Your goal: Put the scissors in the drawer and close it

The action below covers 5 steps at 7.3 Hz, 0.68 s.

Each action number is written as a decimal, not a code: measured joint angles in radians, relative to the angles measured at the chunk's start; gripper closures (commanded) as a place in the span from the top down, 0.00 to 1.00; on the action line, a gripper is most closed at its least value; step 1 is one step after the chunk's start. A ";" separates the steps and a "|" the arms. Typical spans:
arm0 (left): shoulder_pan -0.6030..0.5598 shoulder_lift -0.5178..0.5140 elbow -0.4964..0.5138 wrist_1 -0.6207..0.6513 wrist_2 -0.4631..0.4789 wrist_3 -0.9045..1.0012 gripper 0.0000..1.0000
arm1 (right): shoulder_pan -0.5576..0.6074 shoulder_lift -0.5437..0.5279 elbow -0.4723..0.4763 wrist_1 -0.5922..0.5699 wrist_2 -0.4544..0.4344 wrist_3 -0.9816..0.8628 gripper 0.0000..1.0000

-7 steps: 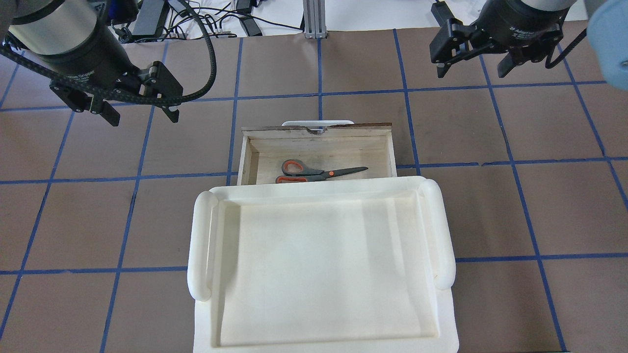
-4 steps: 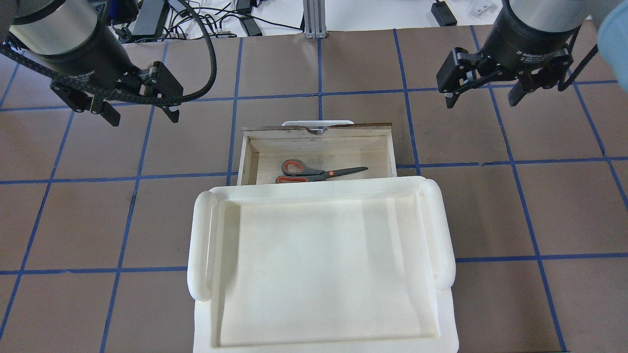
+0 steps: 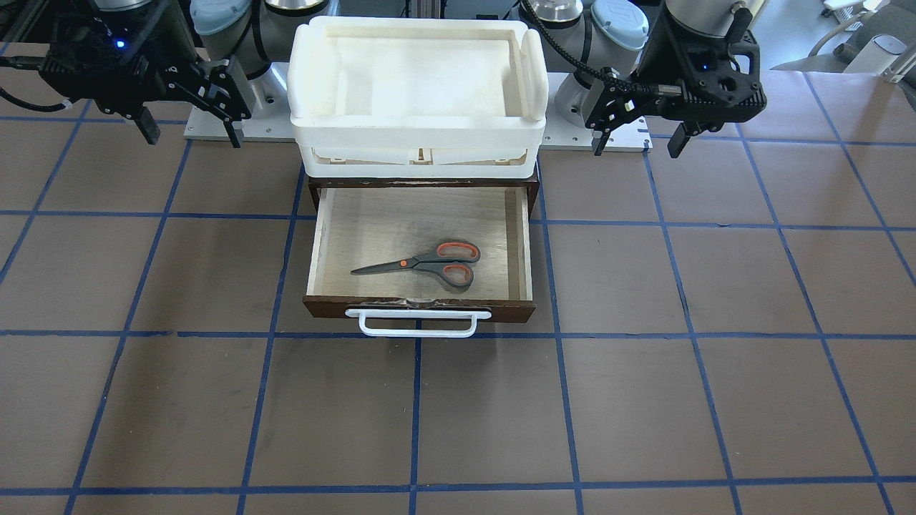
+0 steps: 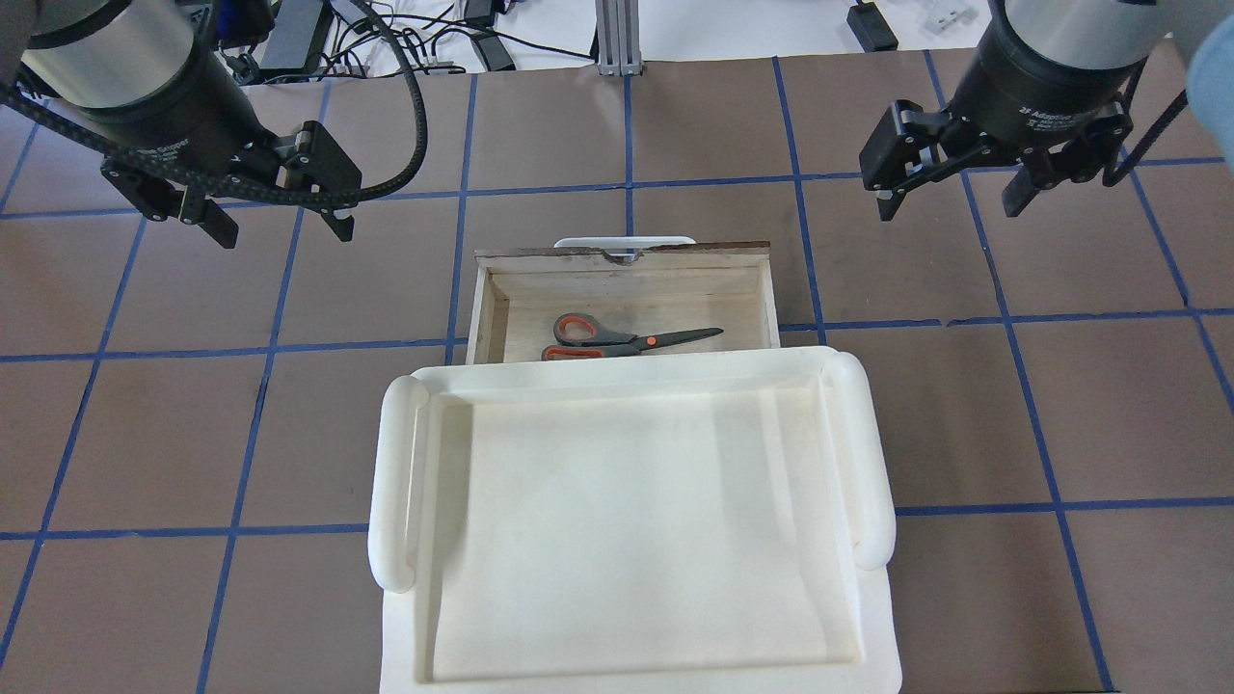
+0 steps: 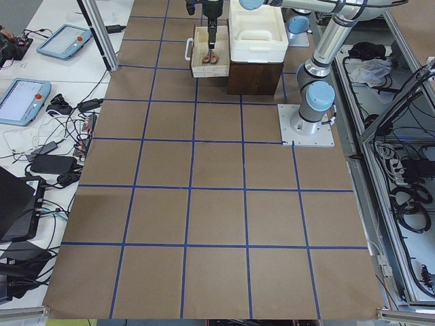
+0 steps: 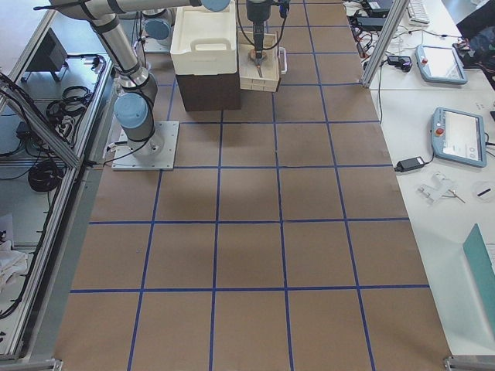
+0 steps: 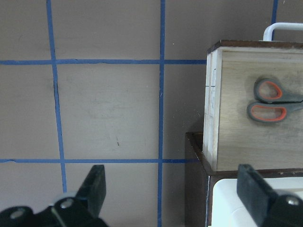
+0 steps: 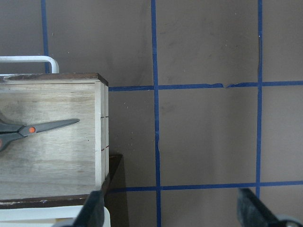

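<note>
There is one small pair of scissors (image 3: 422, 263) with dark grey blades and orange-lined grey handles. There is also one shallow pale-wood drawer (image 3: 329, 307) with a dark brown front and one white bar handle (image 3: 429, 332), and one white rectangular foam tray (image 3: 418, 136). Two black two-finger grippers show: one left gripper (image 4: 282, 234) and one right gripper (image 4: 950, 210).

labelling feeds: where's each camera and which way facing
Front-facing: across table, facing back; left end effector, right end effector.
Overhead: behind shoulders, looking down; both end effectors.
Exterior left: table's left end, looking along; left arm's base.
Exterior right: opposite end; right arm's base.
Left wrist: downward; own fingers.
Right wrist: likewise.
Both wrists share drawer, scissors.
</note>
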State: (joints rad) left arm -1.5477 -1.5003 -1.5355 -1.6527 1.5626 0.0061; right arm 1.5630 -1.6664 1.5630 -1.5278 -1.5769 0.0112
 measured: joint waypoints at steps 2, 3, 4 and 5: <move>0.000 0.001 0.000 0.000 -0.001 0.000 1.00 | -0.001 0.000 0.002 0.001 -0.003 -0.002 1.00; 0.000 0.002 0.000 -0.001 -0.001 0.001 1.00 | -0.001 -0.001 0.002 0.001 -0.006 -0.001 1.00; 0.000 0.001 0.000 -0.001 -0.001 0.000 1.00 | -0.001 0.000 0.003 0.001 -0.008 -0.001 1.00; 0.000 0.000 0.000 0.000 0.000 0.000 1.00 | -0.001 0.001 0.003 0.002 -0.008 -0.001 1.00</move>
State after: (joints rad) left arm -1.5478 -1.5003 -1.5355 -1.6527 1.5623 0.0063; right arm 1.5622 -1.6653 1.5661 -1.5257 -1.5846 0.0105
